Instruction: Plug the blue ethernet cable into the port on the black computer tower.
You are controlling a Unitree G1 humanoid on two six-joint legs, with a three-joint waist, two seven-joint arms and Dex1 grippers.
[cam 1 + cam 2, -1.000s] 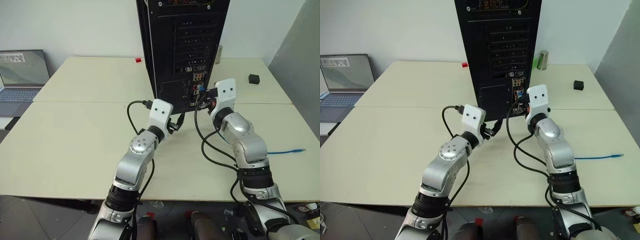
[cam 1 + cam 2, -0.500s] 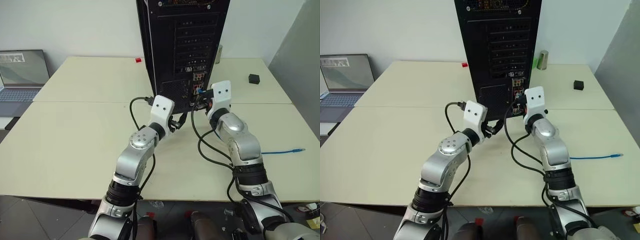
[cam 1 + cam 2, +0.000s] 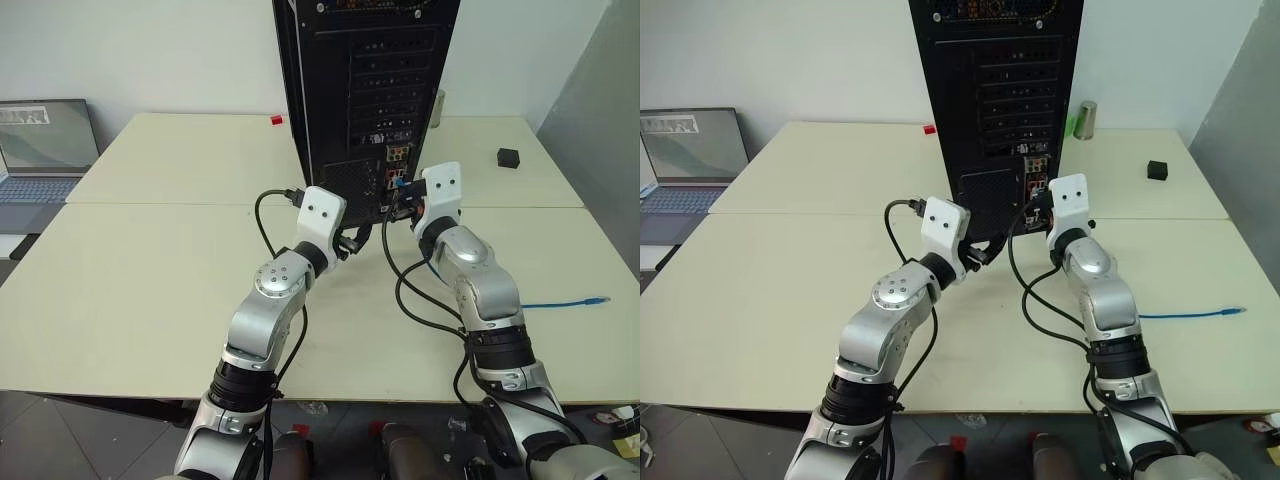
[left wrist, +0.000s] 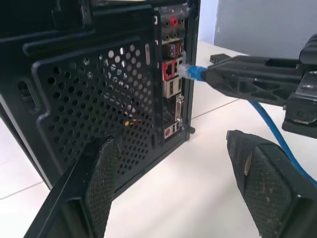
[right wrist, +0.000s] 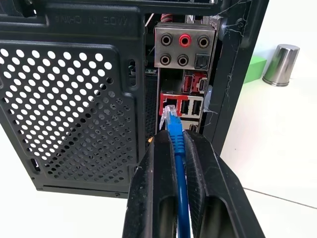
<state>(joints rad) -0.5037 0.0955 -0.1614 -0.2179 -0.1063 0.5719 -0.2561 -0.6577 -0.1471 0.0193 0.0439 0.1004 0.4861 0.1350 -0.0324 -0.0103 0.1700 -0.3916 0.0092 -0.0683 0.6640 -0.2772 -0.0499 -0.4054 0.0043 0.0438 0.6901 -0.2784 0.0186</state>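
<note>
The black computer tower (image 3: 365, 90) stands upright on the table with its rear face toward me. My right gripper (image 5: 178, 141) is shut on the blue ethernet cable (image 5: 177, 136) just behind its clear plug. The plug tip (image 4: 183, 69) sits at the mouth of the red-framed port (image 5: 166, 101) low on the rear panel; I cannot tell how deep it sits. The cable's other end (image 3: 575, 301) lies on the table at the right. My left gripper (image 4: 178, 173) is open and holds nothing, level in front of the mesh grille (image 4: 99, 109), left of the right gripper (image 3: 405, 200).
A grey laptop (image 3: 45, 150) stands at the far left. A small black box (image 3: 508, 157), a silver cup (image 5: 281, 64) and a green block (image 5: 255, 67) sit right of the tower. A small red piece (image 3: 276, 120) lies behind it. Black arm cables (image 3: 410, 290) loop over the table.
My right forearm has swung slightly to the left while its gripper stays at the port with the cable. The left gripper has risen slightly and stays open.
</note>
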